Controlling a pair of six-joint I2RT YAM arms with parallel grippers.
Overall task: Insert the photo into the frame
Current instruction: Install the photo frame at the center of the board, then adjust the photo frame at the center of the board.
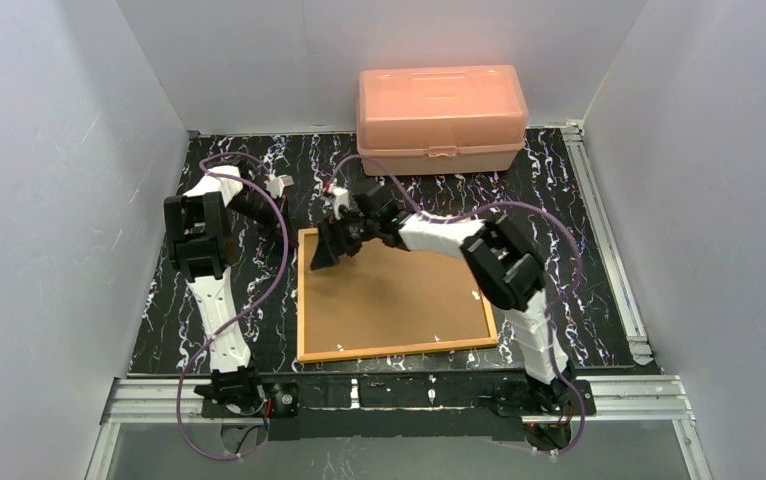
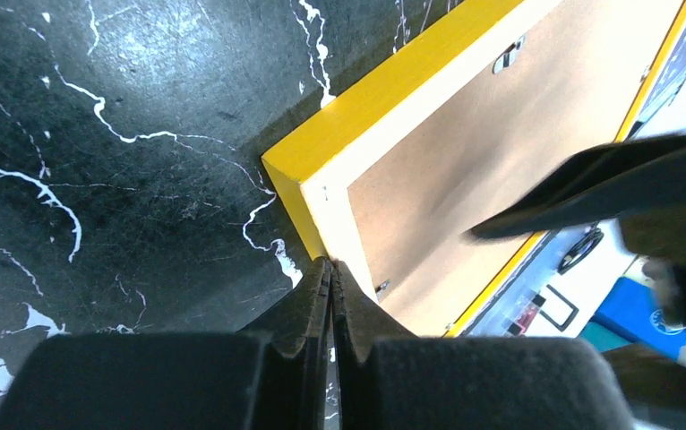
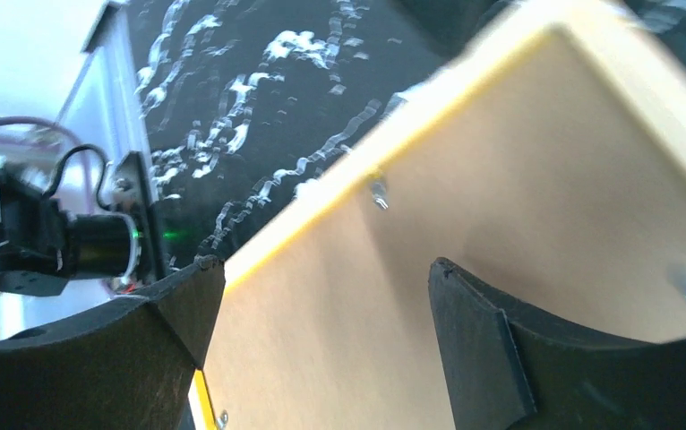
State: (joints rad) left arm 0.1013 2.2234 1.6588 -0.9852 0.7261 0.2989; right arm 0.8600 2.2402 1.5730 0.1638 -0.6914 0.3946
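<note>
Frame [image 1: 394, 295]: flat on table [image 1: 589, 250], centre, brown back up, yellow edge showing; front face hidden
Right claw [image 1: 325, 248]: jaws wide apart over frame's far-left corner; contact with the back unclear, wrist view blurred
Left claw [image 2: 330, 269]: shut, empty, near that corner, to its far left
Salmon box [image 1: 442, 118]: far edge, lid closed

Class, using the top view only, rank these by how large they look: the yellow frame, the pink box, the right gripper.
1. frame, largest
2. pink box, somewhat smaller, though its lid sits nearer the camera
3. right gripper, clearly smallest
</note>
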